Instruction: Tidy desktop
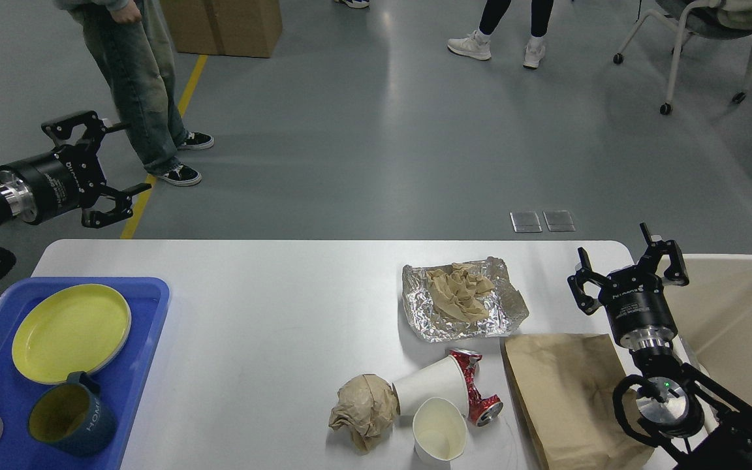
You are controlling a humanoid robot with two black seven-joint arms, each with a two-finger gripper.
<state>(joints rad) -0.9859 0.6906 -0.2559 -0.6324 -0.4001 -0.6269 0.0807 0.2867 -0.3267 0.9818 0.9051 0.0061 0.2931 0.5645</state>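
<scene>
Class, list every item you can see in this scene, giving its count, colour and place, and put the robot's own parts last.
desktop: 1, white, centre
tray: 1, blue, left
plate: 1, yellow, in tray
mug: 1, dark blue, in tray
foil: 1, silver, centre-right, crumpled brown paper on it
paper ball: 1, brown, front
paper cups: 2, white, front
crushed can: 1, red, beside cups
paper bag: 1, brown, front right
bin: 1, cream, right
left hand: 1, black, open, upper left
right hand: 1, black, open, right
</scene>
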